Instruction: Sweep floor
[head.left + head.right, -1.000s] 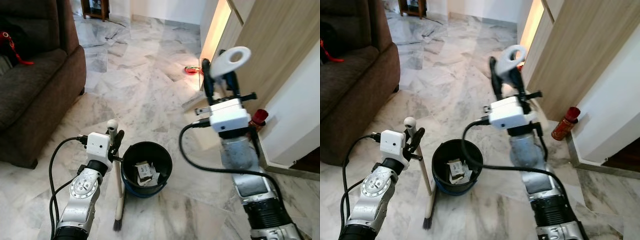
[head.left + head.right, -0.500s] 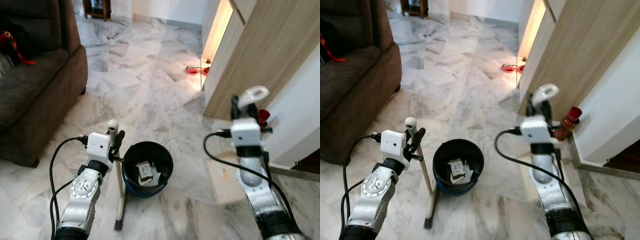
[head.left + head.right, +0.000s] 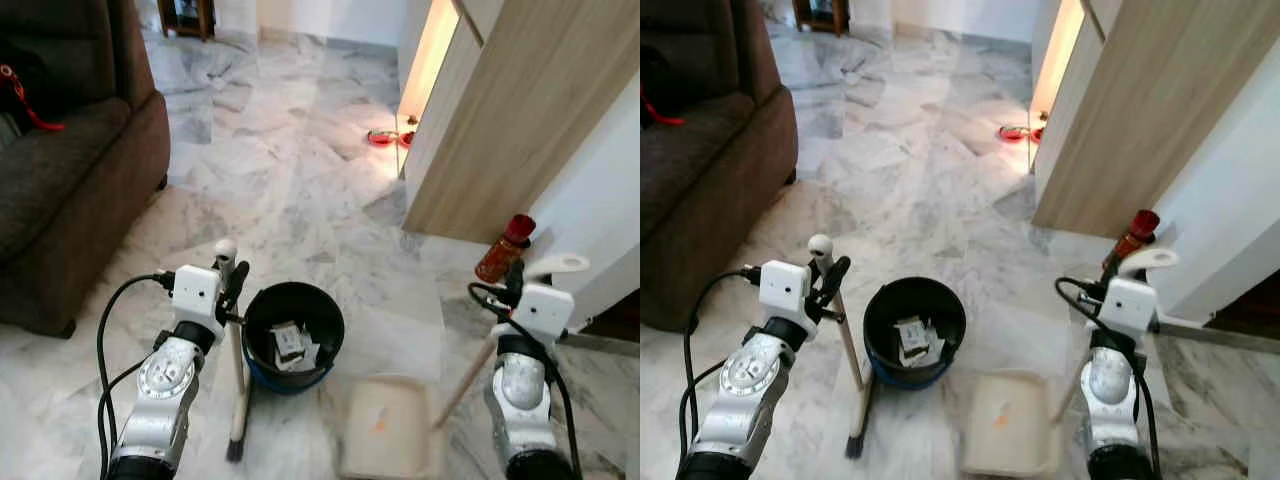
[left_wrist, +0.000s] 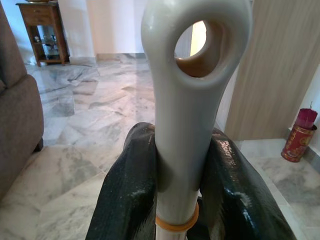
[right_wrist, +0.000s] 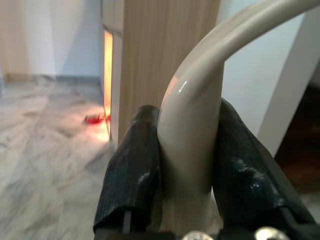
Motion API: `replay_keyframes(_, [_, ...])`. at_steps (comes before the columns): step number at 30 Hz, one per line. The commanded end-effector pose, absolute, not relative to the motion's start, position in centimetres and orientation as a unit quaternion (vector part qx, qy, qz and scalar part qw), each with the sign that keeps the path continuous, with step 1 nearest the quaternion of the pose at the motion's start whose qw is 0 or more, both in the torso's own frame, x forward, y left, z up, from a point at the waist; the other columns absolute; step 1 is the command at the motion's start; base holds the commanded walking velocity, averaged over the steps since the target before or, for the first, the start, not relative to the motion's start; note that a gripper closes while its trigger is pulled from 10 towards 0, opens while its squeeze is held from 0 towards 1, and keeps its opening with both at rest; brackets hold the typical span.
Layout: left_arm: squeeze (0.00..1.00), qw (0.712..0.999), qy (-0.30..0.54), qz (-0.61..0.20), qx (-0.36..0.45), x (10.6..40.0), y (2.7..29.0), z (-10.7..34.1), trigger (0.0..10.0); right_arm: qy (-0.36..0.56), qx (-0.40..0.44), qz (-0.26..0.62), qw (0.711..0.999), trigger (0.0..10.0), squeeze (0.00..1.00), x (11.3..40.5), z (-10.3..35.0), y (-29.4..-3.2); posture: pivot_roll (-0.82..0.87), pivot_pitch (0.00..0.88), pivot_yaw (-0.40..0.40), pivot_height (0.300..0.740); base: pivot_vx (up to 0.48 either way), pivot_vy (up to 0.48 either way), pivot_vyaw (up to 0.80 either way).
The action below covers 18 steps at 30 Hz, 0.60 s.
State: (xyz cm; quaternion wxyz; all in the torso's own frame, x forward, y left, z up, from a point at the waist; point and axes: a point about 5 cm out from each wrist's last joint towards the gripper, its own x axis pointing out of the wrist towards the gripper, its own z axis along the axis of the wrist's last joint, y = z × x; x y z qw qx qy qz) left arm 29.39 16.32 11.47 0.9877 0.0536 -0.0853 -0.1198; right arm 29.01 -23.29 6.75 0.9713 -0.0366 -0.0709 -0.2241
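Both arms are silver metal with ribbed, rounded segments and darker black cuffs lower down. The left arm (image 3: 165,385) carries a round disc-shaped joint ringed with small screws. Each wrist ends in a white boxy camera housing (image 3: 196,291), and black cables loop loosely from these boxes along the forearms. The long fingers (image 4: 127,200) are glossy black with a finely ribbed, rubbery surface.
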Motion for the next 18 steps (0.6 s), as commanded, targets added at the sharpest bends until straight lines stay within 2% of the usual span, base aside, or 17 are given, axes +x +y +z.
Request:
replay_keyframes(1, [0.0,0.985,-0.103,-0.13,0.046,29.2,15.9,12.2,10.0,-0.084,-0.046,-0.24,0.966,10.0,0.0,28.8,7.2,-24.8,0.24,0.104,-0.125,0.74,0.0,0.0,0.0])
replay_keyframes(5, [0.0,0.985,-0.101,-0.13,0.045,29.1,15.9,12.1,10.0,-0.074,-0.056,-0.236,0.967,10.0,0.0,28.5,6.8,-25.1,0.24,0.103,-0.124,0.74,0.0,0.0,0.0])
replay_keyframes(11, [0.0,0.985,-0.1,-0.137,0.035,29.4,15.4,12.2,10.0,-0.082,-0.005,-0.206,0.975,10.0,0.0,28.9,6.8,-24.7,0.24,0.106,-0.123,0.74,0.0,0.0,0.0])
replay_keyframes(18, [0.0,0.987,-0.09,-0.13,0.037,29.0,16.0,11.7,10.0,-0.101,0.025,-0.163,0.981,10.0,0.0,29.6,7.5,-24.3,0.24,0.098,-0.12,0.74,0.0,0.0,0.0])
